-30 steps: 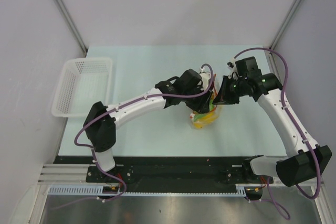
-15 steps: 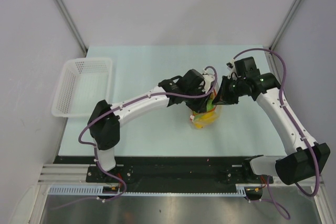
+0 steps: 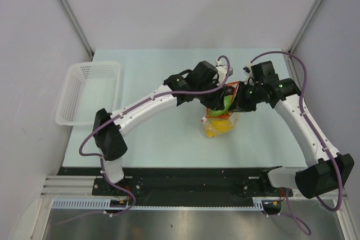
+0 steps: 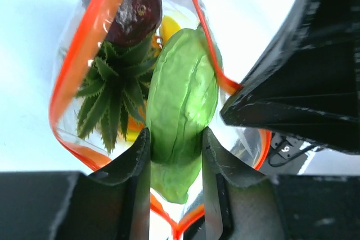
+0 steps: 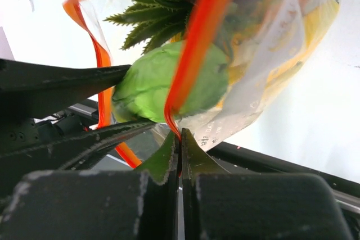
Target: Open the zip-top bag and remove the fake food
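Observation:
The zip-top bag [image 3: 216, 126] hangs over the middle of the table, its orange-red mouth [image 4: 84, 54] pulled open. My right gripper [image 5: 180, 136] is shut on the orange zip strip at the bag's right rim [image 3: 236, 100]. My left gripper [image 4: 175, 139] reaches into the mouth and is shut on the green piece [image 4: 183, 99] of the fake food, which sticks up at the rim [image 3: 226, 103]. Deeper in the bag lie the pineapple's green crown [image 4: 112, 99], a dark red fruit [image 4: 135, 12] and yellow pieces [image 3: 214, 130].
A white perforated basket [image 3: 90, 91] stands at the table's left edge. The two arms meet over the bag, the right gripper's black body [image 4: 304, 82] close beside my left fingers.
My left gripper has narrowed onto the green piece and drawn it up toward the bag's mouth, where more green now shows. The right gripper has kept its hold on the rim.

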